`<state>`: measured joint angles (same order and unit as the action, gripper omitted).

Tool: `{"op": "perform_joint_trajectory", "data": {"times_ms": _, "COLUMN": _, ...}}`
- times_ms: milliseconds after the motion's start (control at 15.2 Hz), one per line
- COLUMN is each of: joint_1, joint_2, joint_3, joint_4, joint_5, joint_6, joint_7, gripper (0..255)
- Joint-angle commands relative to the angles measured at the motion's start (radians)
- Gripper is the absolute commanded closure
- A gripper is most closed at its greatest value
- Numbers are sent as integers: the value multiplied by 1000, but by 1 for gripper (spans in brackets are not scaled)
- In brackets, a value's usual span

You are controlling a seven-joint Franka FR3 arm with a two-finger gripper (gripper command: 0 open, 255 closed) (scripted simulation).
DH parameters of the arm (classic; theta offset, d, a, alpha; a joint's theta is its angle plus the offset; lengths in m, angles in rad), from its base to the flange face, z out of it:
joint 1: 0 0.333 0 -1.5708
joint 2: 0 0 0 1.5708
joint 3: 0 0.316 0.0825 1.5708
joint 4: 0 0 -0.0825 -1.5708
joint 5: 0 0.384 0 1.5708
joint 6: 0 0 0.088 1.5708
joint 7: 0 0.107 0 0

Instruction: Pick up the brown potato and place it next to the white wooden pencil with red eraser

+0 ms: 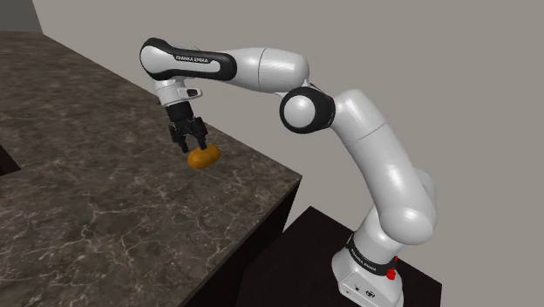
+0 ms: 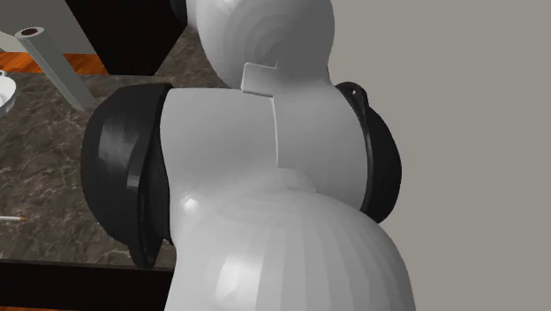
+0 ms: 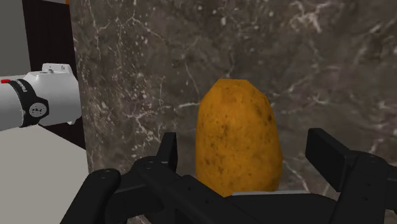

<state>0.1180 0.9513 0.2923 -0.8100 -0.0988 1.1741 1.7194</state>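
- One potato (image 3: 236, 137), brown-orange and speckled, lying on the dark marbled counter (image 1: 96, 201). In the shoulder view it (image 1: 203, 157) sits close to the counter's far edge, at about 10 o'clock from the stand (image 1: 323, 253).
- Long axis: roughly 8 to 2 o'clock in the shoulder view. In the wrist view it runs straight out from the palm, across the line between the fingers.
- One gripper (image 1: 189, 141), black. Its two fingers (image 3: 168, 149) stand apart on either side of the potato with a gap showing on both sides, so the claw is released and not clamped.
- One white arm (image 1: 366, 131) rises from the stand, bends at a dark elbow and reaches toward 10 o'clock. The hand points steeply down at the counter.
- One pencil (image 2: 12, 217), thin and pale, lies on the counter at the second exterior view's 9 o'clock edge. Its ends are too small to read.
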Motion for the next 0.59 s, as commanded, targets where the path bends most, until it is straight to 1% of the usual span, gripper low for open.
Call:
{"op": "perform_joint_trajectory", "data": {"times_ms": 0, "joint_1": -10, "joint_2": -28, "joint_3": 3, "joint_4": -76, "joint_5": 4, "joint_6": 48, "joint_7": 7, "gripper": 0}}
{"op": "perform_joint_trajectory", "data": {"times_ms": 198, "joint_1": -28, "joint_2": -78, "joint_3": 7, "joint_4": -202, "joint_5": 10, "joint_6": 122, "joint_7": 9, "gripper": 0}}
{"op": "perform_joint_trajectory", "data": {"times_ms": 264, "joint_1": -31, "joint_2": -86, "joint_3": 8, "joint_4": -222, "joint_5": 11, "joint_6": 134, "joint_7": 9, "gripper": 0}}
{"op": "perform_joint_trajectory", "data": {"times_ms": 528, "joint_1": -31, "joint_2": -86, "joint_3": 8, "joint_4": -222, "joint_5": 11, "joint_6": 134, "joint_7": 9, "gripper": 0}}
